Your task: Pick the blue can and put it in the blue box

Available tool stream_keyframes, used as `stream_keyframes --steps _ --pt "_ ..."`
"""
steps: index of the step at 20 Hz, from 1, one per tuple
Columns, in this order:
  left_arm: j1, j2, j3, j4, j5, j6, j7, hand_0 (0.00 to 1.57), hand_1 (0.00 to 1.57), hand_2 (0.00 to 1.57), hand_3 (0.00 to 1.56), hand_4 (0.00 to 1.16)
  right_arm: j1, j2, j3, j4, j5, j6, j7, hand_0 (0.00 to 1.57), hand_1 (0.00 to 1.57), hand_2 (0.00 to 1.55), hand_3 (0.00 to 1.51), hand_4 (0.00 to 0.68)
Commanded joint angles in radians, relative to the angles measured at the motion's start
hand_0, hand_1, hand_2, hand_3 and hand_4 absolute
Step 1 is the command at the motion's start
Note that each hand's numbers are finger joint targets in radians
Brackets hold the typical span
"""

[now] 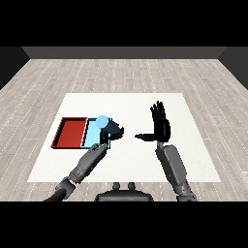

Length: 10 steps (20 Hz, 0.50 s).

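Observation:
The blue can (102, 120) shows as a light blue round top over the light blue tray (91, 131). My left hand (112, 131) is curled round the can and holds it above the tray's right part. The can's lower body is hidden by the hand. My right hand (161, 126) stands at the table's middle right with fingers straight up and the thumb pointing left, holding nothing.
A red tray (69, 132) lies directly left of the light blue tray, touching it. Both trays sit on the left half of the white table (145, 160). A grey wooden floor surrounds the table.

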Motion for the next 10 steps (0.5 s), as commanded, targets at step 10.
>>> stream_keyframes --steps 10 --pt "-0.164 0.135 0.198 0.269 -0.048 -0.097 0.087 1.57 1.57 1.57 1.49 1.11 0.145 -0.044 -0.141 -0.060 -0.041 0.043 -0.038 0.00 0.00 0.00 0.00 0.000"
